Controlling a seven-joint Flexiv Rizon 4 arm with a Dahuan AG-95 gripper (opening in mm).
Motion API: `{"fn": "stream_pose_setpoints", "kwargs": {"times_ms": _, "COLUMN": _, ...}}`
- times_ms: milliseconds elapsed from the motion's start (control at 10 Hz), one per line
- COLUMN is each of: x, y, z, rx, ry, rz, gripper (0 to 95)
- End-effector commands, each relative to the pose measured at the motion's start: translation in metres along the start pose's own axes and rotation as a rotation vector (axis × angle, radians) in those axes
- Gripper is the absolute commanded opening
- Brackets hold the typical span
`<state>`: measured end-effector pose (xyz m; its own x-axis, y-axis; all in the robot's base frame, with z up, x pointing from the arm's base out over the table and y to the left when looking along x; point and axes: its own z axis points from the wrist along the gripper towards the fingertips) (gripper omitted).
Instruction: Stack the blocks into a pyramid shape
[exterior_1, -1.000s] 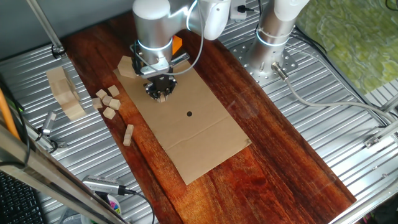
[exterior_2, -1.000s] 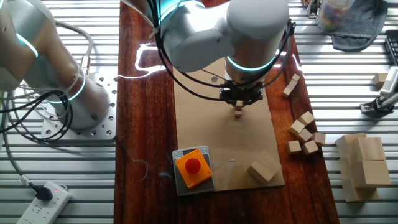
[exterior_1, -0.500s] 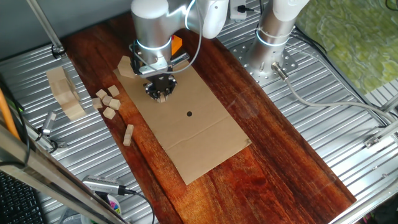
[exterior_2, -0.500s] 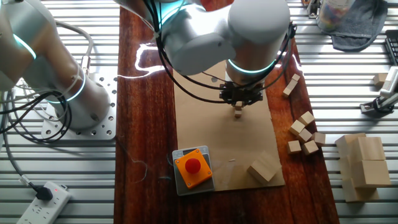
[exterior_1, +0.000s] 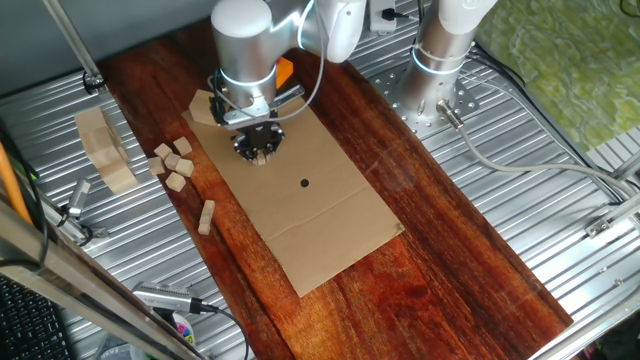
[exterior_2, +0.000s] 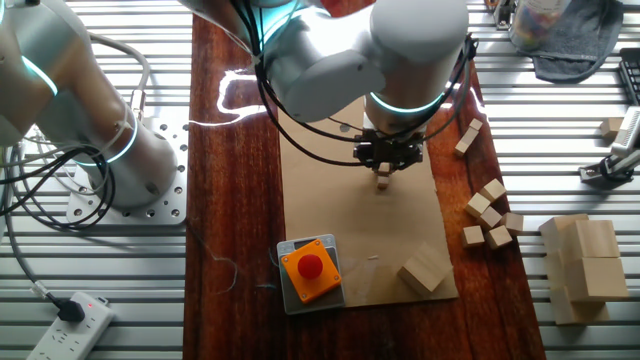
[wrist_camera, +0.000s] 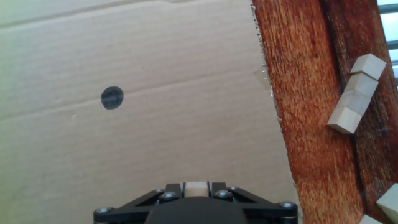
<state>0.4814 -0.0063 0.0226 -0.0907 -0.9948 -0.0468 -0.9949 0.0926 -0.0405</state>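
The wooden table (exterior_1: 440, 230) carries a flat cardboard sheet (exterior_1: 320, 215), and that's my landmark. The Flexiv arm (exterior_1: 245, 50) hangs over the sheet's far end, gripper (exterior_1: 260, 155) pointing straight down. The big pale wooden slab (exterior_1: 104, 148) sits well off the sheet's left edge on the metal. A small cluster of loose blocks (exterior_1: 172, 165) lies between slab and sheet, with a short row of blocks nearer the camera. The gripper's fingers are closed in on a single tiny cube (exterior_2: 383, 181); it looks just above another cube, though I can't be sure it's clear. A black dot (wrist_camera: 112, 98) marks the sheet's middle.
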Motion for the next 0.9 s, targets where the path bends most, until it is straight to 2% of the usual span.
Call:
{"fn": "stream_pose_setpoints", "kwargs": {"times_ms": 100, "x": 0.0007, "y": 0.0003, "z": 0.0001, "rx": 0.002, "ry": 0.004, "rz": -0.002, "gripper": 0.0}}
{"fn": "stream_pose_setpoints", "kwargs": {"times_ms": 900, "x": 0.0008, "y": 0.0014, "z": 0.0011, "rx": 0.003, "ry": 0.007, "rz": 0.004, "gripper": 0.0}}
